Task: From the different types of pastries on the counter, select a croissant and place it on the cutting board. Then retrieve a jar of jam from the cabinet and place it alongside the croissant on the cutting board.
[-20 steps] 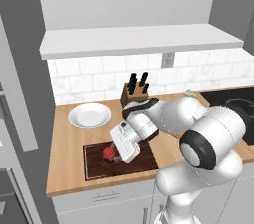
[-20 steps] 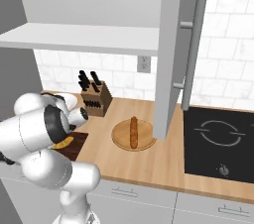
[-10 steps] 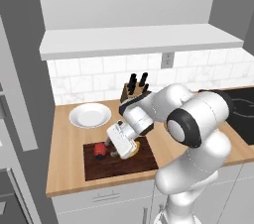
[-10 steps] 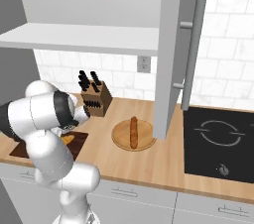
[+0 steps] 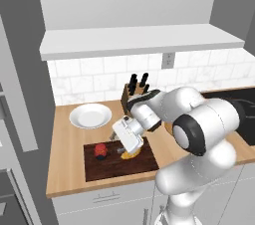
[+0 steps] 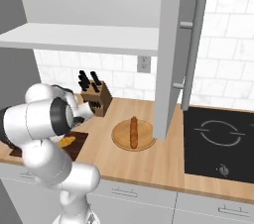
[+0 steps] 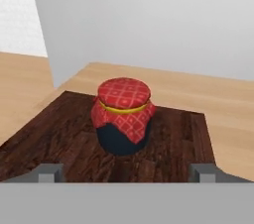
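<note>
Jam jar (image 7: 123, 116) upright on the dark cutting board (image 7: 59, 139), red chequered cloth lid on top, dark glass below. Seen from the hand camera at centre, free of both fingertips (image 7: 49, 172), which stand far apart at 7 and 5 o'clock with clear board between them and the jar. Hand (image 5: 117, 142) spread wide, gripping nothing, just beside the jar on its 3 o'clock side in the left base view.

In the left base view, jar (image 5: 101, 151) at about 9 o'clock on the cutting board (image 5: 114, 168), near the board's far edge. Croissant (image 5: 129, 155) golden-orange, partly hidden under the white hand housing, lying on the same board at 3 o'clock from the jar, close but apart. In the right base view, croissant (image 6: 67, 140) visible on the board (image 6: 74, 148) past the arm's elbow.

White plate (image 5: 90, 116) on the bench (image 5: 64, 164) at 11 o'clock from the board. Knife block (image 5: 130, 95) against the tiled wall at 1 o'clock from the board. Baguette-like stick (image 6: 133, 131) lying on the round light-wood board (image 6: 134, 136), well apart at 3 o'clock from the cutting board. Pale grey wall shelf (image 5: 139, 40) overhead.
</note>
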